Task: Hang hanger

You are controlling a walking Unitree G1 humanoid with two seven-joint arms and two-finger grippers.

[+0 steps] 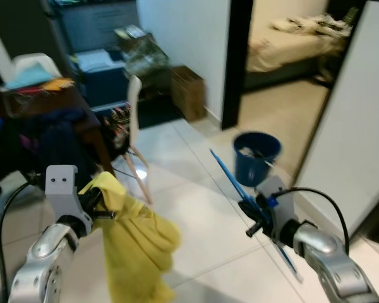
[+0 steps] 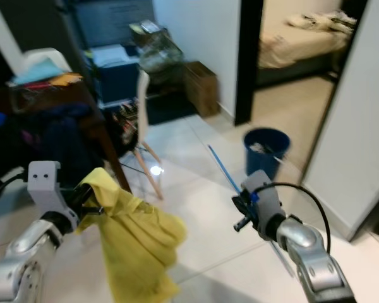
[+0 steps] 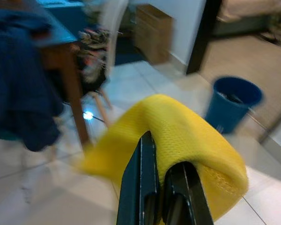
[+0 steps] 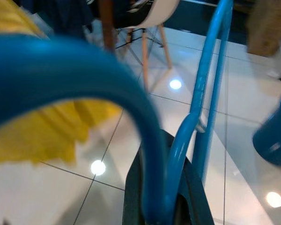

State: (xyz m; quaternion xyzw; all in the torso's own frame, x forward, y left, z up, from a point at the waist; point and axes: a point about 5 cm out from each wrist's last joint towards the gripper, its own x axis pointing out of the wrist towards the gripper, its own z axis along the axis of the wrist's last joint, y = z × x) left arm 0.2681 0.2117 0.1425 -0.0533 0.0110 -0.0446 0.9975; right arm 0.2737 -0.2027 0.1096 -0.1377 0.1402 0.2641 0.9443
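My right gripper [image 1: 258, 208] is shut on a blue plastic hanger [image 1: 230, 178], held out in front of me at the right with one thin arm slanting up and left. In the right wrist view the hanger's hook [image 4: 84, 79] curves close across the camera and its neck runs down between the black fingers [image 4: 136, 187]. My left gripper [image 1: 100, 203] is shut on a yellow mesh garment [image 1: 136, 246] that hangs down at the left. The left wrist view has the yellow garment [image 3: 187, 140] bunched over the fingers [image 3: 141, 187].
A blue bucket [image 1: 256, 156] stands on the white tiled floor by a dark doorway to a bedroom. A white chair [image 1: 134, 120] and a cluttered dark table with clothes [image 1: 47, 126] are at the left. A white wall panel [image 1: 354, 126] is at the right.
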